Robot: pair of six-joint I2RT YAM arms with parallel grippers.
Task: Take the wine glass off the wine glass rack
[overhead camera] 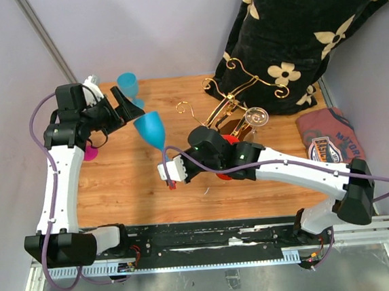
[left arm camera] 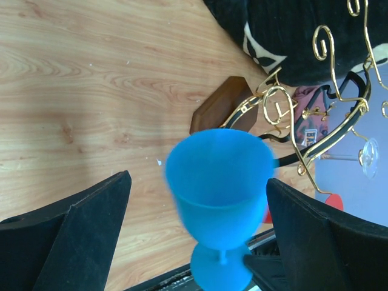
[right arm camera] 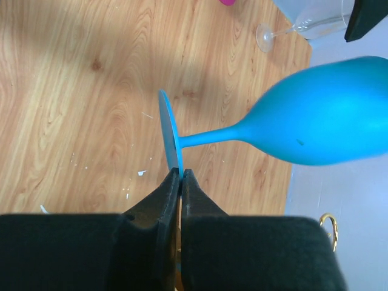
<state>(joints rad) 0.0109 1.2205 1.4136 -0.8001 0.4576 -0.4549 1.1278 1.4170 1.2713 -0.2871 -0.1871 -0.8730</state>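
Note:
A blue wine glass [overhead camera: 150, 127] is held in the air over the table, off the gold wire rack [overhead camera: 244, 87]. My right gripper [overhead camera: 166, 160] is shut on the rim of its foot [right arm camera: 170, 136], and the bowl [right arm camera: 327, 121] points away from it. My left gripper [overhead camera: 131, 105] is open, with a finger on each side of the bowl [left arm camera: 221, 179] and a gap on one side. The rack [left arm camera: 315, 109] stands on its dark brown base [left arm camera: 221, 106] at the back right. A clear glass [overhead camera: 257, 117] still hangs on it.
A light blue cup [overhead camera: 128, 83] stands at the back by the left gripper. A pink object [overhead camera: 89, 152] lies under the left arm. A clear glass [right arm camera: 291, 27] lies at the far left. A black flowered blanket [overhead camera: 293, 28] and a red cloth [overhead camera: 330, 137] fill the right side.

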